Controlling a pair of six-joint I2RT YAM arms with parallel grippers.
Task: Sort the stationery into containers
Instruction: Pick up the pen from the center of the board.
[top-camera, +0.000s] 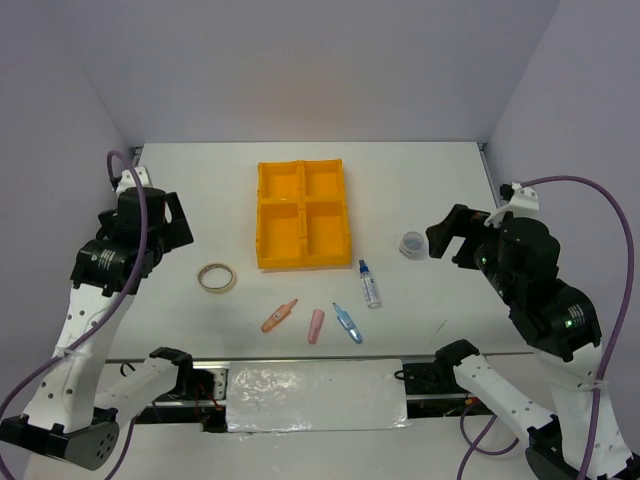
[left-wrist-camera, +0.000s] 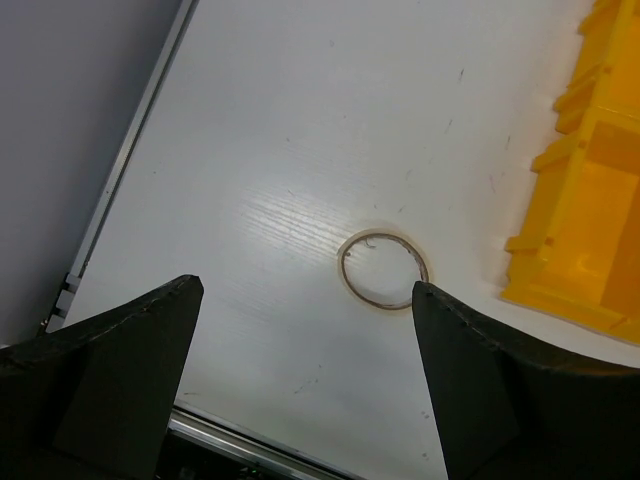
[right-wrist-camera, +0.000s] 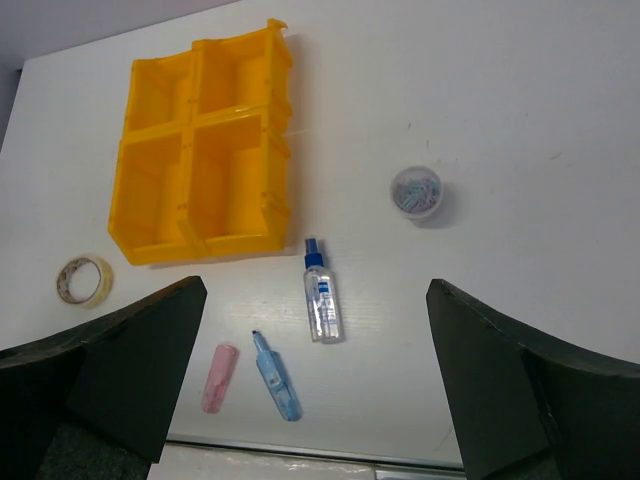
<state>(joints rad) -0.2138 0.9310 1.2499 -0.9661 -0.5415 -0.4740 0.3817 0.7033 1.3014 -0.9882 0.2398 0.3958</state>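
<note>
Start-of-sort state: nothing is in the tray (top-camera: 302, 201) yet, and all four compartments show bare yellow floor. The tray sits mid-table, towards the far side. The tape ring (top-camera: 203, 279) lies flat just off its near-left corner, apart from it. The small round tub (top-camera: 412, 243) stands to the right, well apart from the tray. The bottle (top-camera: 370, 285) lies near the tray's near-right corner. Two pink sticks (top-camera: 280, 316) (top-camera: 316, 325) and a blue stick (top-camera: 348, 323) lie in a row along the near edge. The left gripper (left-wrist-camera: 305, 290) is released, jaws spread wide and holding nothing. It hangs over the left side with the ring framed between its fingers, likely lined up for that pick. The right gripper (right-wrist-camera: 315, 285) is likewise spread and empty, raised on the right beside the tub. Each arm seems assigned its own side.
</note>
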